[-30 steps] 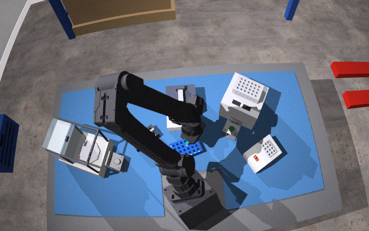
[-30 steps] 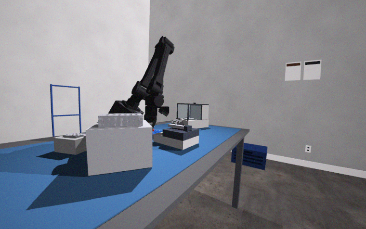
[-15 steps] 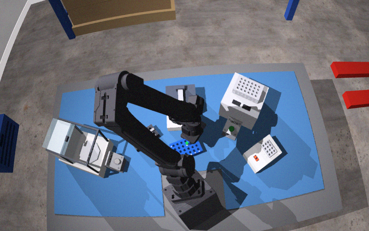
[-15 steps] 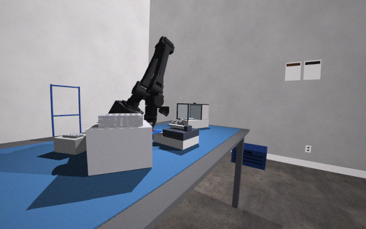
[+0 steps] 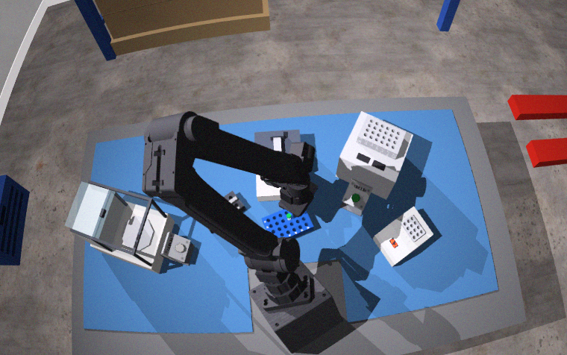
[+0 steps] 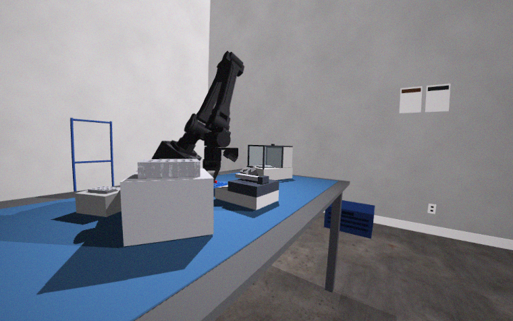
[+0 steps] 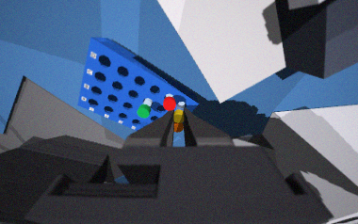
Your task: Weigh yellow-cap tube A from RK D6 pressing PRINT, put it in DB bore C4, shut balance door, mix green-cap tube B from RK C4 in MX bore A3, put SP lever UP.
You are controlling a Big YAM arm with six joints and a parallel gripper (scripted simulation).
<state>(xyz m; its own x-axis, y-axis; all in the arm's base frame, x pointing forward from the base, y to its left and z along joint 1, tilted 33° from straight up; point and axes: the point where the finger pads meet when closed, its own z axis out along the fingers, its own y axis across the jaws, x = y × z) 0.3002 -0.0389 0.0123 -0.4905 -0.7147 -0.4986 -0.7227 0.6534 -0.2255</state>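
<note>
The blue rack RK lies in front of the arm's base. My gripper reaches down over the rack's far side and is shut on tube A, the yellow-capped tube, which stands at the rack. Tube B, with the green cap, stands in the rack just left of my fingers. A red-capped tube stands right beside tube A. An orange cap shows low between the fingers. The balance BAL stands at the left with its top pane slid back.
The spectrophotometer SP is just behind the rack, under my forearm. The small magnet block MG is to its left. The mixer MX and the dry block DB stand to the right.
</note>
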